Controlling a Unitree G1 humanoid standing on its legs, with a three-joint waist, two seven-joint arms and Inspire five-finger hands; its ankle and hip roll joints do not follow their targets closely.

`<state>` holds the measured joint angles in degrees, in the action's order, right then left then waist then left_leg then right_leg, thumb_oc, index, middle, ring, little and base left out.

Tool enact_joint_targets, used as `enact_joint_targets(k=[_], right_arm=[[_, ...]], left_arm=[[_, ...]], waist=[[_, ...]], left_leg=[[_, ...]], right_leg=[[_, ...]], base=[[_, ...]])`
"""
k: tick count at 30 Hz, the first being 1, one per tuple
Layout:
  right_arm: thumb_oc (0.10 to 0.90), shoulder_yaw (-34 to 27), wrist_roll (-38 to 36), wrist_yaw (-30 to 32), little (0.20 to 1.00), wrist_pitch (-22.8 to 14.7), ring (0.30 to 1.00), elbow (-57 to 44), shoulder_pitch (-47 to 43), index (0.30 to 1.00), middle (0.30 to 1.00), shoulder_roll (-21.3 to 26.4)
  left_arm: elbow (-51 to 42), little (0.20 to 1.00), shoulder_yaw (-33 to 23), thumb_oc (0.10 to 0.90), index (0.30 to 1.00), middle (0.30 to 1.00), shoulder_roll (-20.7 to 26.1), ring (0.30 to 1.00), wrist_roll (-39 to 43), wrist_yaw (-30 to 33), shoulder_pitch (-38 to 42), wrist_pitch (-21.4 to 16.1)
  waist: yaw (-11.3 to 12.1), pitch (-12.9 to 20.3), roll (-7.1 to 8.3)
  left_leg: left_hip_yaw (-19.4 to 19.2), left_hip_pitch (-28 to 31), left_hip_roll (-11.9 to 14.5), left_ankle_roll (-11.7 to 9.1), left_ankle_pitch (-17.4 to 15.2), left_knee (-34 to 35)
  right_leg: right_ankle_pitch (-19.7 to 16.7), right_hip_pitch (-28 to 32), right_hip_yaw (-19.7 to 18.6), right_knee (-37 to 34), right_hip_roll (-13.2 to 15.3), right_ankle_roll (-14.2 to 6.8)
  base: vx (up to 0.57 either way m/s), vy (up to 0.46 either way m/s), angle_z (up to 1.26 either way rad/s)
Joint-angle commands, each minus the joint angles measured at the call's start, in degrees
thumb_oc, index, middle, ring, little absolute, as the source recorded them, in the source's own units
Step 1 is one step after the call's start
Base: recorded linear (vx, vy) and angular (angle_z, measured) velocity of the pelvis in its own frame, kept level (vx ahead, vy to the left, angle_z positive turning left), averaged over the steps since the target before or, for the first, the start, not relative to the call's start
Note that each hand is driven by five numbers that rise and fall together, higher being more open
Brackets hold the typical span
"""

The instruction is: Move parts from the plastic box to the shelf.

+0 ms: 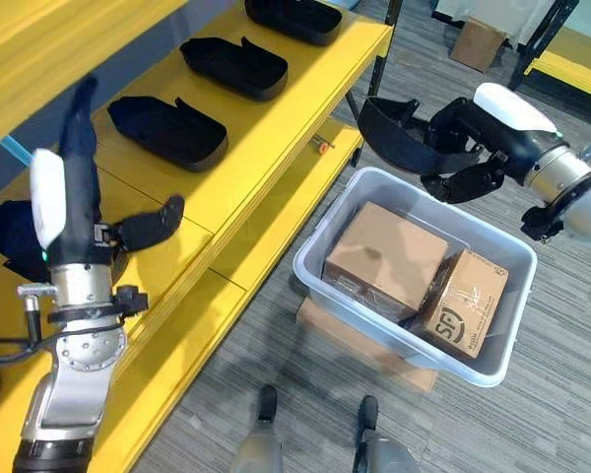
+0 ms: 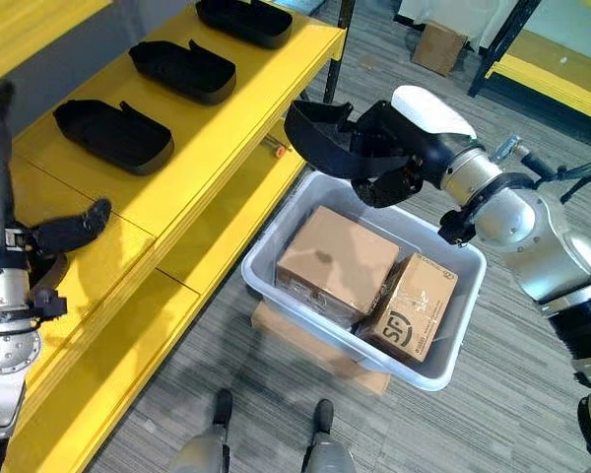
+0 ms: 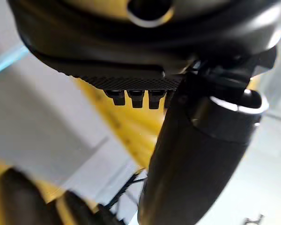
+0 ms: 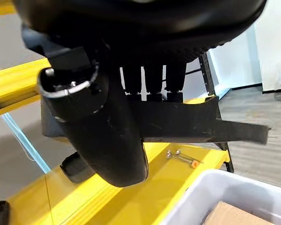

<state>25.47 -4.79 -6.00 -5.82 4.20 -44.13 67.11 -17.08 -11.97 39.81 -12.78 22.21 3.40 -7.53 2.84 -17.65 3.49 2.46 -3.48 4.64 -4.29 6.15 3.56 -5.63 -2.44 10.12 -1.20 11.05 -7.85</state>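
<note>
My right hand (image 2: 399, 148) is shut on a black moulded part (image 2: 325, 138), holding it in the air between the grey plastic box (image 1: 320, 271) and the edge of the yellow shelf (image 1: 266, 128). In the right wrist view the fingers curl over the part (image 4: 187, 124). Three similar black parts (image 1: 167, 130) (image 1: 234, 65) (image 1: 294, 18) lie in a row on the shelf. My left hand (image 1: 74, 197) stands raised over the shelf's near end, open, fingers straight and thumb out, holding nothing. A further dark part (image 1: 10, 236) lies just behind it.
Two cardboard boxes (image 1: 384, 256) (image 1: 465, 301) lie inside the grey box, which rests on a flat carton on the floor. A small orange-tipped item (image 1: 322, 146) lies on the lower shelf board. A cardboard box (image 1: 478, 41) and another yellow rack (image 1: 571, 64) stand at the back right.
</note>
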Motion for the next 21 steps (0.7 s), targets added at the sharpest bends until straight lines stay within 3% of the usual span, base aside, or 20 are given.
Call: enact_joint_targets(k=[1, 3, 7, 21], right_arm=[[0.4, -1.5, -3.4, 3.9, 0.3, -3.5, 0.3, -1.4, -2.0, 0.3, 0.3, -4.0], [0.4, 2.0, -4.5, 3.7, 0.3, -4.5, 0.3, -0.9, -4.4, 0.3, 0.3, -6.0], [0.4, 4.0, -5.0, 3.4, 0.3, -5.0, 0.3, -0.6, -6.2, 0.3, 0.3, -7.2], [0.4, 7.3, -5.1, 3.3, 0.3, -5.9, 0.3, 0.2, -9.3, 0.3, 0.3, -10.5]], left_arm=[[-3.4, 1.0, 1.2, 0.9, 1.0, 1.0, 7.6, 1.0, -9.2, 5.9, -0.4, -3.7], [-5.6, 1.0, 5.3, 0.9, 1.0, 1.0, 14.9, 1.0, -18.5, 6.9, 5.6, -3.5], [-6.7, 1.0, 8.6, 0.9, 1.0, 1.0, 18.8, 1.0, -22.4, 6.7, 9.4, -3.5], [-9.8, 1.0, 21.2, 0.9, 1.0, 1.0, 25.8, 1.0, -28.5, 4.1, 22.7, -4.7]], waist=[[-0.5, 15.0, 3.01], [-1.5, 16.7, 2.83], [-2.1, 17.1, 2.61], [-4.4, 17.8, 1.88]], left_leg=[[0.1, 7.9, 3.1, -0.8, -11.0, 0.5], [-0.4, 9.2, 3.3, -0.8, -11.5, 0.7], [-1.0, 10.0, 3.2, -0.8, -11.8, 0.7], [-2.8, 12.3, 3.3, -0.5, -12.9, 0.7]], right_leg=[[-0.2, -2.8, -2.8, 1.6, 4.7, -5.5], [-0.2, -2.1, -3.6, 1.1, 4.5, -5.6], [-0.2, -1.9, -4.2, 1.0, 4.4, -5.7], [0.3, -1.5, -6.3, 1.7, 4.4, -6.0]], base=[[0.05, 0.016, -0.01], [0.03, 0.014, -0.04], [0.01, 0.016, -0.06], [0.02, 0.014, -0.11]])
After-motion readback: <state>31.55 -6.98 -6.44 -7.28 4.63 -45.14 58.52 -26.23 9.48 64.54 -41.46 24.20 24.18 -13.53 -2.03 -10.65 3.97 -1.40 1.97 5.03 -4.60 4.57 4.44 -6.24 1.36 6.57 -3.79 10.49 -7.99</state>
